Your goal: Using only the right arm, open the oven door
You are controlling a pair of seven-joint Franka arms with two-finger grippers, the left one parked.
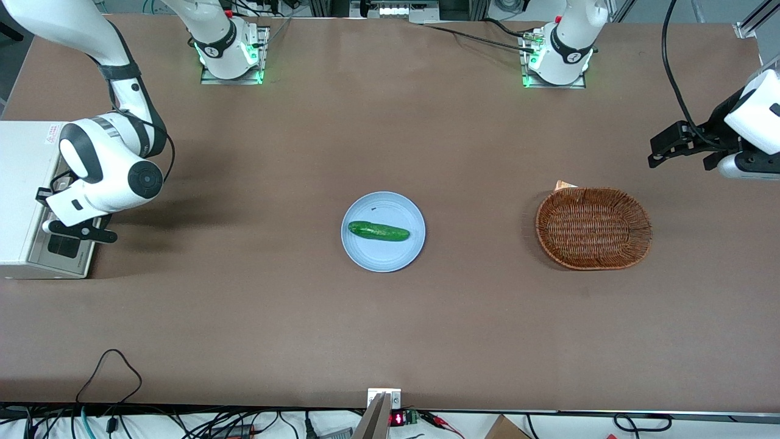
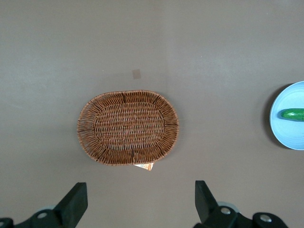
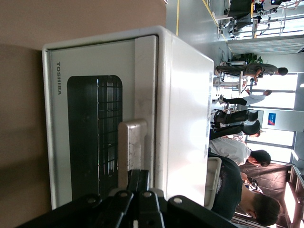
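The oven (image 1: 27, 195) is set at the working arm's end of the bench, door (image 3: 90, 142) shut. The tool (image 1: 76, 228) is held at the handle (image 3: 130, 152); its opening cannot be told. A shallow grip could be lost, or the light oven dragged.

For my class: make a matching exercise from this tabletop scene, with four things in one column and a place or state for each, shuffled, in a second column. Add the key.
1. cucumber
2. wicker basket
3. oven door
4. gripper

a. closed
b. at the door's handle
c. on the blue plate
d. toward the parked arm's end of the table

Pairs: 1-c, 2-d, 3-a, 4-b
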